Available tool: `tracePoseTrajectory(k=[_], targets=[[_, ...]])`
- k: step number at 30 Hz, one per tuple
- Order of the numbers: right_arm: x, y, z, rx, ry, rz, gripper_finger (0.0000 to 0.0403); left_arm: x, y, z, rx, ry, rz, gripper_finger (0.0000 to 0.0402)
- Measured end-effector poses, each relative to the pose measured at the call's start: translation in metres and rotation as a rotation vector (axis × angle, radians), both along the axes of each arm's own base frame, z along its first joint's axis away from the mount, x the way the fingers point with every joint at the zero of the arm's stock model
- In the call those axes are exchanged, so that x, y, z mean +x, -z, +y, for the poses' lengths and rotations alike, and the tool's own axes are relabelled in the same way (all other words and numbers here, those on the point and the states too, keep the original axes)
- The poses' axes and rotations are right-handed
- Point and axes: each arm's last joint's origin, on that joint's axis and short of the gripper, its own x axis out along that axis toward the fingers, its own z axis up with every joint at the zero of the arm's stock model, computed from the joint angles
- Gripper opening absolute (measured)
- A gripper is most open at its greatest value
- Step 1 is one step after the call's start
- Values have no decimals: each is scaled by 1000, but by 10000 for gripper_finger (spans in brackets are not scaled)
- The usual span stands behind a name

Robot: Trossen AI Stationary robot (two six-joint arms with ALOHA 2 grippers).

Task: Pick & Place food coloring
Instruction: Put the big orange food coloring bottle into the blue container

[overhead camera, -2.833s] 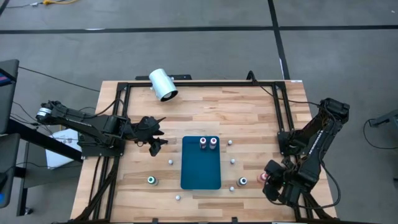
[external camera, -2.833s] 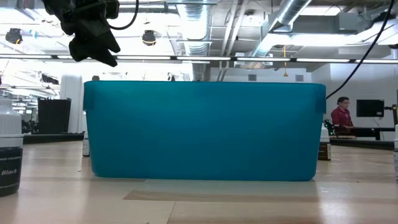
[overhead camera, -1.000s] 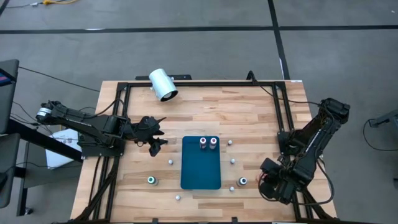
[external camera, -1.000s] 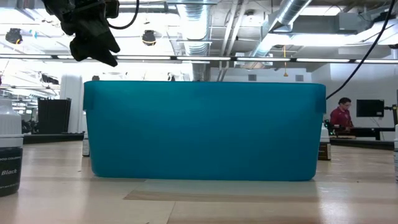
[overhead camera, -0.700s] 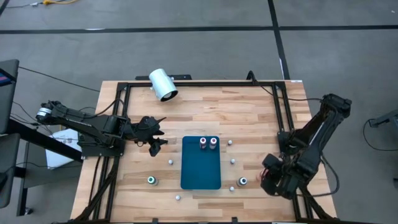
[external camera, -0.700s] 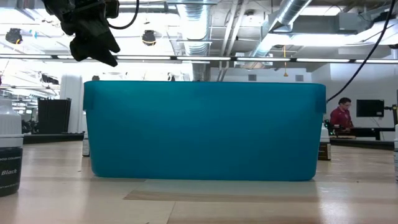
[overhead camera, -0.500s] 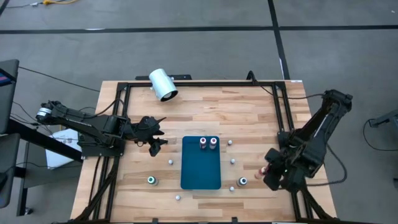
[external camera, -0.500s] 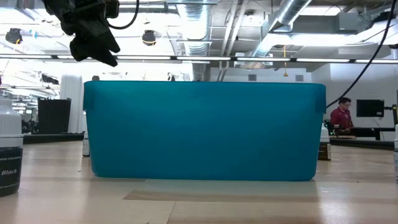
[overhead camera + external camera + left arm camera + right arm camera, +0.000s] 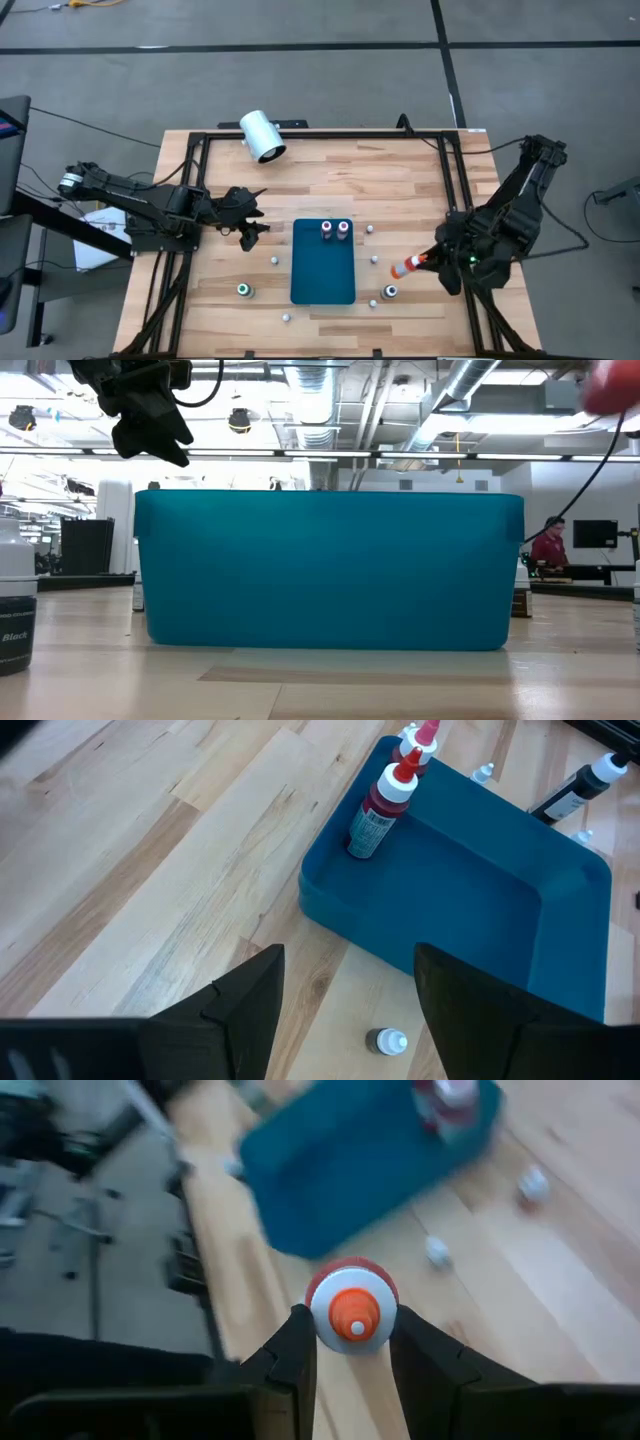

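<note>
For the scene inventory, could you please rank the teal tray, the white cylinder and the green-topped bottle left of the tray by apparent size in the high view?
1. Teal tray
2. White cylinder
3. Green-topped bottle

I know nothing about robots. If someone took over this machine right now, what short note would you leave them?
Right gripper: shut on an orange-tipped red bottle, lifted right of the teal tray.
Left gripper: open, empty, waiting left of the tray.
Done: two red bottles stand in the tray's far end.
Left: place the held bottle; one green-ringed bottle left of the tray and one right of it remain on the table, plus small white-capped bottles.
</note>
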Motion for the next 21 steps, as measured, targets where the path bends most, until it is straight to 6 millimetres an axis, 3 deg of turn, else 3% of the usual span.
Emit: tracePoseTrajectory(k=[11,21], targets=[[20,-31,3,-83,-106,-347,93,0,0,0,5,-5,-1,213],[47,-39,-18,-86,-82,-394,93,0,0,0,8,-6,-1,213]])
